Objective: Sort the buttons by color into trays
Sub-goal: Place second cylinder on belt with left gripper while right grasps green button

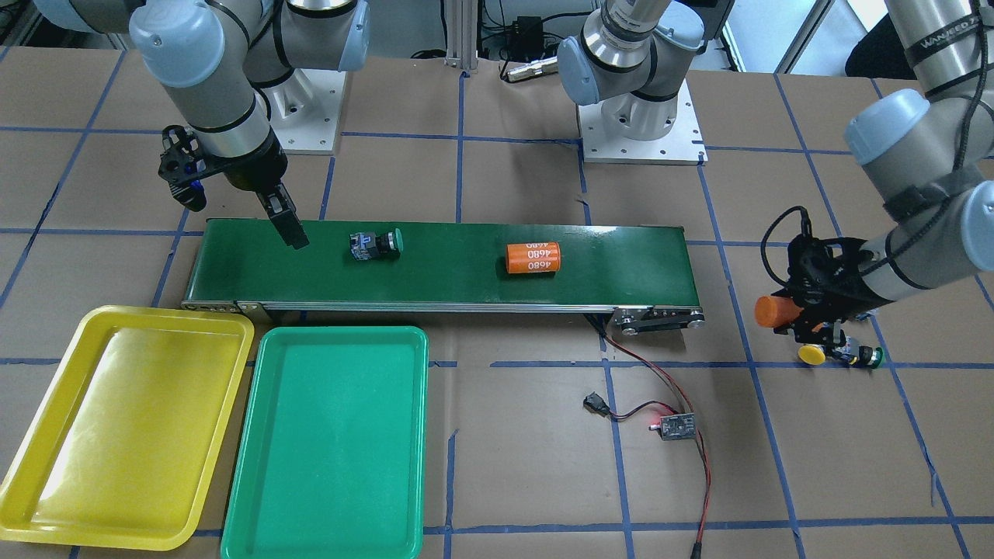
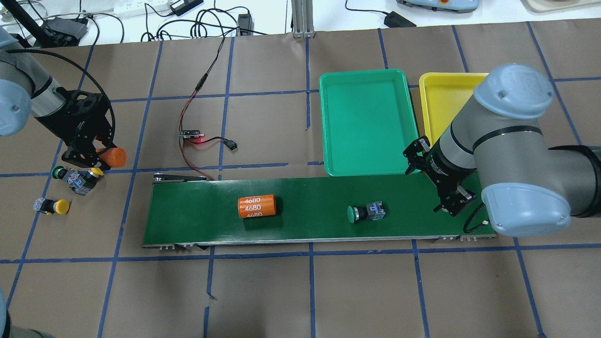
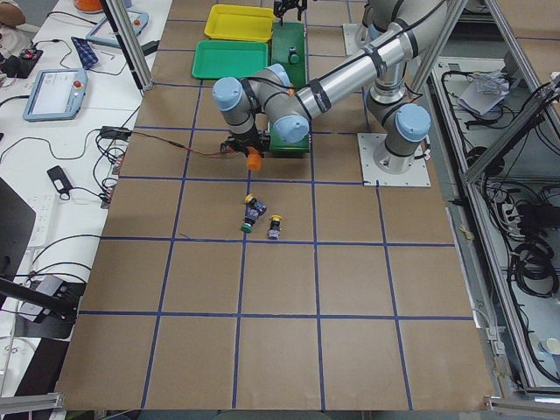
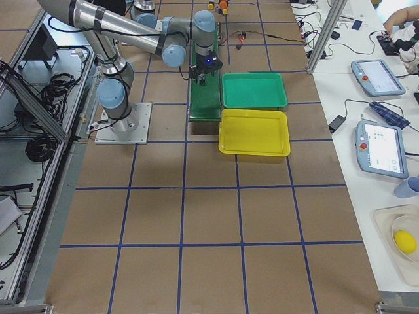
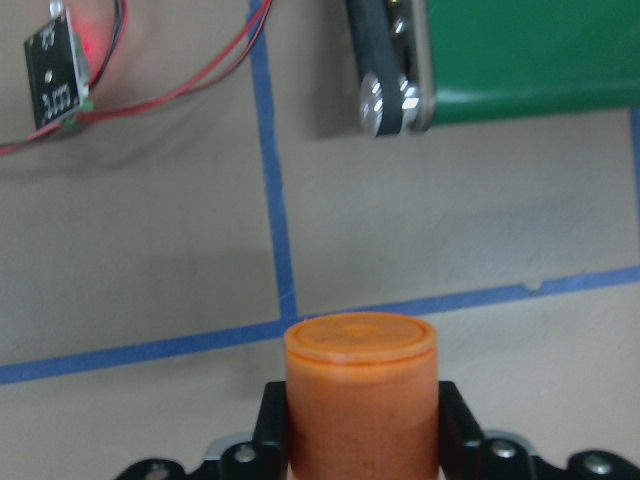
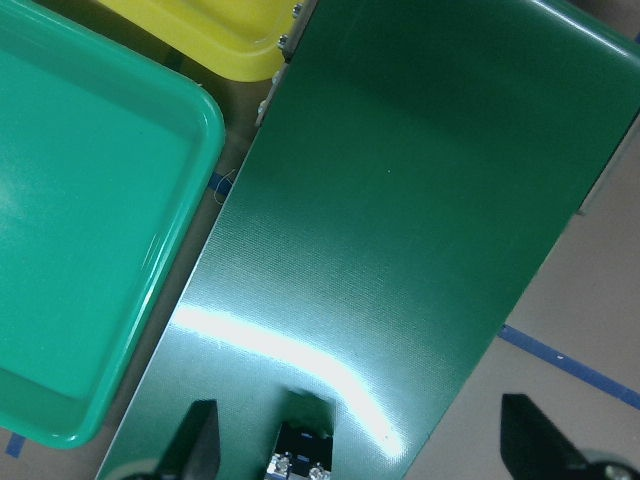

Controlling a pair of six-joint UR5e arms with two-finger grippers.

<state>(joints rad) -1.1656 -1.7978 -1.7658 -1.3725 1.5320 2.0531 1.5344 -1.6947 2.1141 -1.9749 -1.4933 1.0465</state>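
Fingers [image 5: 458, 415] of the left gripper [image 5: 360, 425] clamp an orange cylinder [image 5: 360, 360]; the right gripper [image 2: 451, 205] hangs spread wide over the belt [image 2: 305, 223], three o'clock of a green button [image 2: 365, 212].

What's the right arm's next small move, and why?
Probably slide the right gripper along the belt and lower its open jaws around the green button: it lies on its side just short of the gripper, and belongs in the green tray.
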